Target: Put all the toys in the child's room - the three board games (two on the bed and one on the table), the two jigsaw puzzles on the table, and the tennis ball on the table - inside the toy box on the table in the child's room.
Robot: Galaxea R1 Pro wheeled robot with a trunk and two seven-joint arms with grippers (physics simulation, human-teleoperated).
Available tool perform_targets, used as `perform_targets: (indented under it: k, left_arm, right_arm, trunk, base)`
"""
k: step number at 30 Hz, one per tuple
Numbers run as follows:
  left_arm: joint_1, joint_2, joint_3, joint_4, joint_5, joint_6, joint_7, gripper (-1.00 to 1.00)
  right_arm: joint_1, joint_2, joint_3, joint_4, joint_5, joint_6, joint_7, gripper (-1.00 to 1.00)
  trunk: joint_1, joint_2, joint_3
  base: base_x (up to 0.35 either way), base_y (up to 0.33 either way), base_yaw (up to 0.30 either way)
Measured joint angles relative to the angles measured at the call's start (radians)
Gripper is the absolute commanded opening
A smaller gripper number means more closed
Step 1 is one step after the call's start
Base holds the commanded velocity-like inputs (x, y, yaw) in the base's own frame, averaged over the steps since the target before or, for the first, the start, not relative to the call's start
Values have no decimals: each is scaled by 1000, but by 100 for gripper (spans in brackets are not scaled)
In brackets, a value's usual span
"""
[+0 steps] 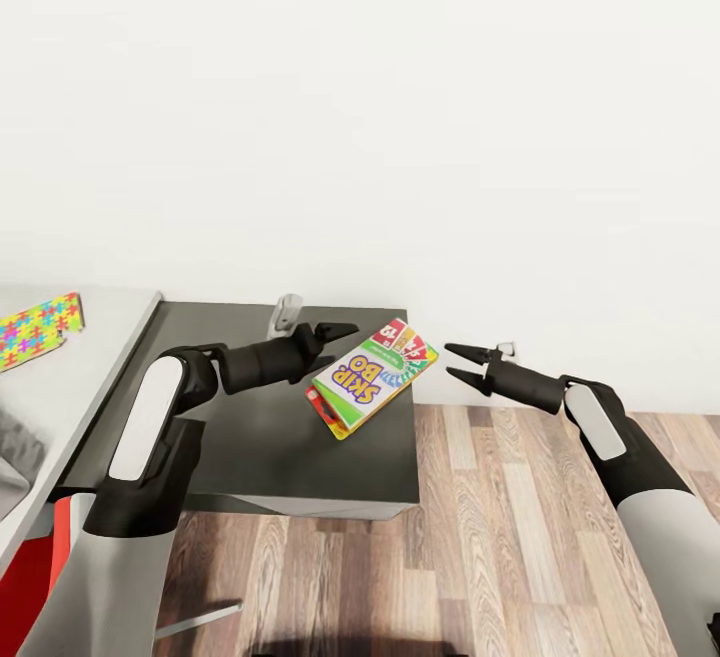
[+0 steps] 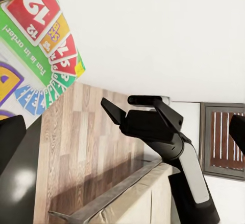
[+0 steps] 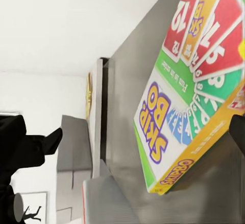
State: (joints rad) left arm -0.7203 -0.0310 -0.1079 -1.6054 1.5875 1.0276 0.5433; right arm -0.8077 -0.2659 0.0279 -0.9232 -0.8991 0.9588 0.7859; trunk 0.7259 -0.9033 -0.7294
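The white-green SKIP-BO board game (image 1: pixel 372 377) lies tilted over the right end of the dark grey cabinet (image 1: pixel 260 437). My left gripper (image 1: pixel 345 335) is right beside the SKIP-BO box (image 2: pixel 35 45) and stands open; whether a finger touches it I cannot tell. My right gripper (image 1: pixel 449 359) hovers open over the floor, just right of the box (image 3: pixel 189 91), nothing between its fingers. A jigsaw puzzle (image 1: pixel 40 329) lies on the pale grey table (image 1: pixel 90 377) at far left.
A small grey camera on my left gripper shows over the cabinet's back. Wood-plank floor (image 1: pixel 520 537) spreads to the right, with a white wall behind. Something red (image 1: pixel 30 577) shows low on the left. The bed's edge (image 2: pixel 127 193) and a slatted window (image 2: pixel 224 137) appear past my right gripper (image 2: pixel 116 101).
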Motion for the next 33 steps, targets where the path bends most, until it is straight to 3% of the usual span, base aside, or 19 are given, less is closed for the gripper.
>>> perform_targets:
  k: [22,33]
  left_arm:
    - [0,-2,-2,0,0,0,0,100]
    - [0,-2,-2,0,1,0,0,100]
  right_arm:
    - [0,-9,-10,40,-2,-2,-4,100]
    - [0,-16,-58,61,-7,-3,-28,100]
  trunk:
    - [0,0,0]
    - [0,0,0]
  base:
    - [0,0,3]
    - [0,0,0]
